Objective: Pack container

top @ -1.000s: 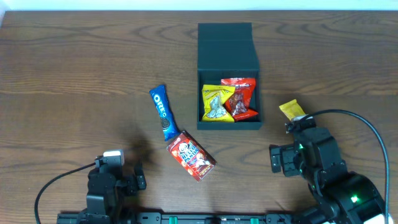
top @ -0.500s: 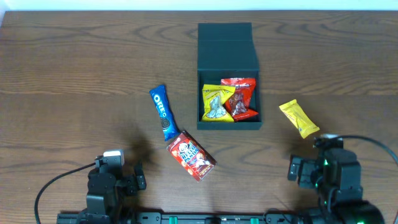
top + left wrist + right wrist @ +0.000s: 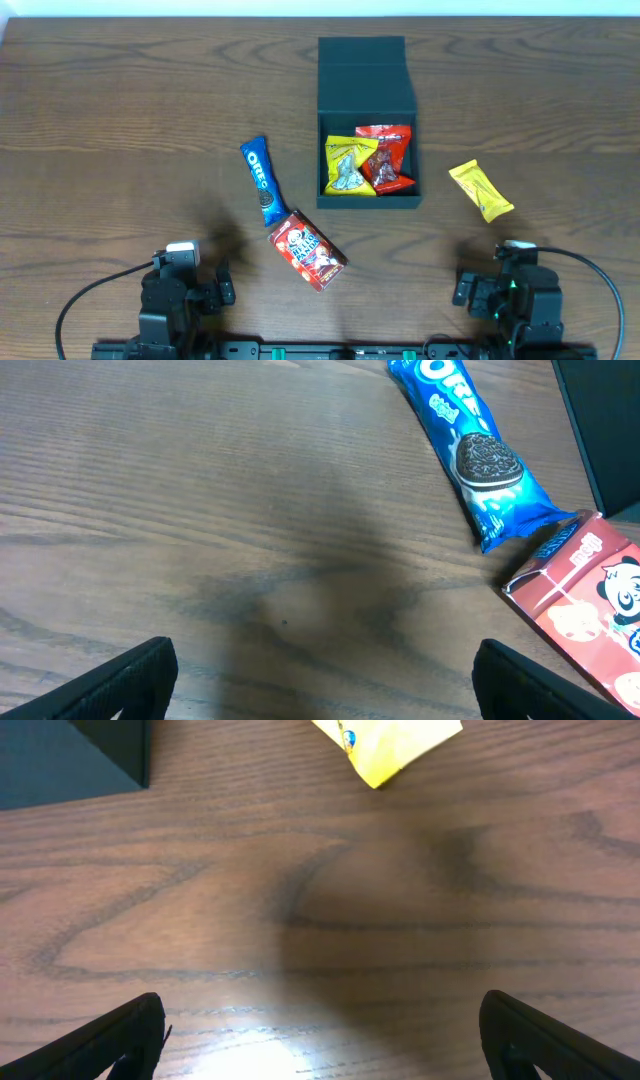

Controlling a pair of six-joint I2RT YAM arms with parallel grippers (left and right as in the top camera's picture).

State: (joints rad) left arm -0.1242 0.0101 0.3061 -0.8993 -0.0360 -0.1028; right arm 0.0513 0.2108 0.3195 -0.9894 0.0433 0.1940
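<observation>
Sitting near, my left gripper (image 3: 322,685) and right gripper (image 3: 322,1038) gape wide, empty; far box (image 3: 367,72) holds yellow packet (image 3: 345,165), red packet (image 3: 390,158).

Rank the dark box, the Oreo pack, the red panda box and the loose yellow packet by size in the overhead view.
1. The container, by far the largest.
2. The red panda box.
3. The Oreo pack.
4. The loose yellow packet.
</observation>
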